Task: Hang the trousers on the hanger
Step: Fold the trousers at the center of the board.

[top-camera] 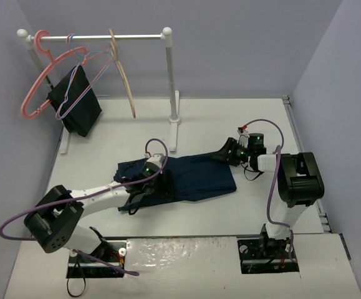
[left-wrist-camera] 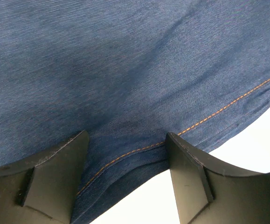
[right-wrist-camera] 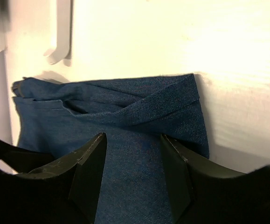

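Denim fills both wrist views: the trousers (top-camera: 199, 174) lie folded flat in the middle of the counter (top-camera: 217, 124), stretched from the left side toward the right edge. Several hangers hang by their hooks on the rail (top-camera: 136, 37) along the far edge, nearer the far-left corner and well apart from the cloth, so the trousers are on none of them yet.

The left gripper (left-wrist-camera: 125, 140) sits low over the near-left end of the trousers. Its fingers (left-wrist-camera: 60, 177) are spread wide with an orange-stitched seam (left-wrist-camera: 218, 112) and the cloth edge running between them, and they are closed on nothing. It looks lined up to pinch that edge where bare counter shows just beyond it.

The right gripper (right-wrist-camera: 132, 140) hovers at the opposite end, toward the right edge, also parted and empty. The folded hem lies just ahead of its tips, and the cloth passes under them.

Taking one end each seems the point. Heavy denim would sag and unfold if lifted from one spot, so two grips should keep it taut enough to carry to a hanger's lower bar. The task reads as barely started.
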Available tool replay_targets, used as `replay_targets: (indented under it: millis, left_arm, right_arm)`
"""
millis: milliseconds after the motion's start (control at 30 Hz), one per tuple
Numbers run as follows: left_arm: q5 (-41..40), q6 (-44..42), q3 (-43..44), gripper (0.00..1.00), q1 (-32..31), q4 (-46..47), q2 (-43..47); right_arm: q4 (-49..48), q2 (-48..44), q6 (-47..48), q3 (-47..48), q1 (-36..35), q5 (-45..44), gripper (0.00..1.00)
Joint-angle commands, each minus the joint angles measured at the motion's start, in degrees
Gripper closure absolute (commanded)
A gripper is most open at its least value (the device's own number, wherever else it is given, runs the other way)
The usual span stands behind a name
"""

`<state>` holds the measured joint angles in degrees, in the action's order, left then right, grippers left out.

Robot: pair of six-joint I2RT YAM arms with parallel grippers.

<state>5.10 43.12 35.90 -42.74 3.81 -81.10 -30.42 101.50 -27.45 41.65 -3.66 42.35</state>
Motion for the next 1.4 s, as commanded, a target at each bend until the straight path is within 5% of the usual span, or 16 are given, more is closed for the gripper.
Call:
replay_targets:
  millis: [0, 300, 600, 800, 1133, 1367]
  left_arm:
    - [-4.5, 3.9, -5.0, 0.36, -0.2, -0.4, 2.5]
    - [-4.6, -2.0, 3.6, 0.34, -0.1, -8.8, 5.6]
    - [-5.5, -8.2, 12.3, 0.34, 0.7, -10.7, 3.7]
    - [-5.1, -6.5, 9.4, 0.34, 0.7, -6.9, 1.5]
    - [-5.7, -2.6, -0.8, 0.34, 0.8, -1.6, 3.1]
    - [-6.6, -5.2, 3.9, 0.34, 1.4, -4.6, 3.7]
  right_arm:
    - [-6.7, 5.0, 3.3, 1.4, 3.3, -0.4, 0.52]
    - [2.3, -3.1, 3.1, 11.7, 2.0, 3.2, 0.54]
    - [2.1, -1.5, 1.6, 14.1, -4.0, 5.2, 0.78]
    - [-9.7, 5.4, -2.1, 7.7, -3.7, 6.6, 0.99]
    - [-14.5, 17.3, -1.3, 9.4, 1.2, 7.6, 1.0]
    - [-9.0, 7.2, -0.8, 12.3, 1.1, 6.5, 1.0]
